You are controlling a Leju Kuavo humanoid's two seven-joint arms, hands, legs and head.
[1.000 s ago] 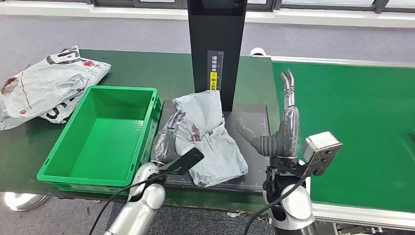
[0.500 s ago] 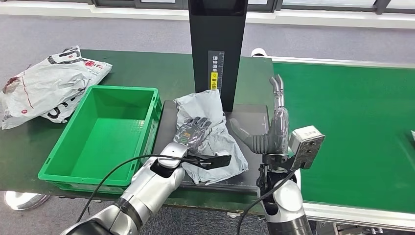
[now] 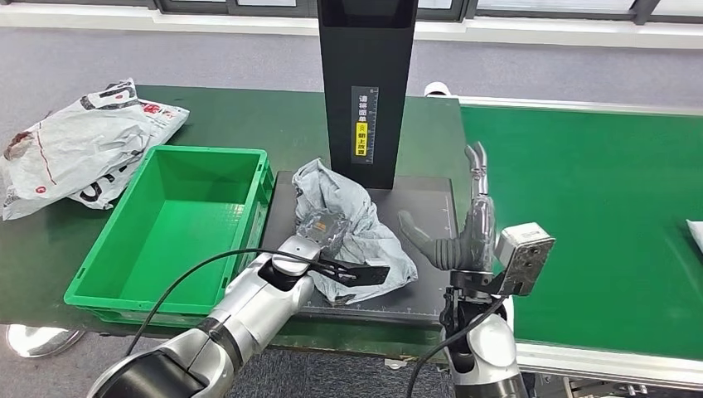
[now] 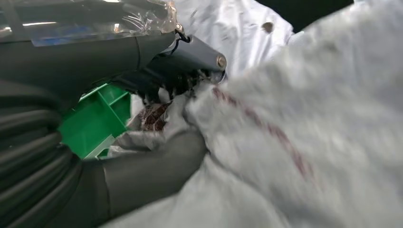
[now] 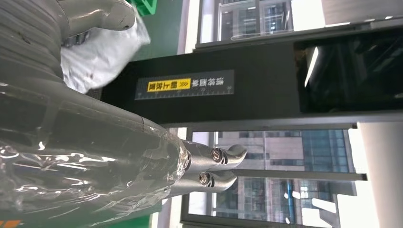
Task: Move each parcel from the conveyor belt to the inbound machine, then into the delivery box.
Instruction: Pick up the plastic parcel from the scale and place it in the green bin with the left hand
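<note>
Left hand (image 3: 325, 229) has its fingers dug into the grey parcel (image 3: 365, 240) sitting on the scanner plate (image 3: 431, 249) — looks like a real grab. Right hand (image 3: 464, 236) is empty, fingers up. I'd bunch plenty of bag, lift clear, then swing over the green box (image 3: 178, 228) rim — it'll sag.

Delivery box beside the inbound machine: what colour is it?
The delivery box is bright green, seen best in the head view.

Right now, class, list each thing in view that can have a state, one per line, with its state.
Grey parcel: crumpled, on the black platform, gripped by the left hand.
Right hand: raised, fingers extended, holding nothing.
Green box: open-topped, empty.
White parcels: lying beside the box.
</note>
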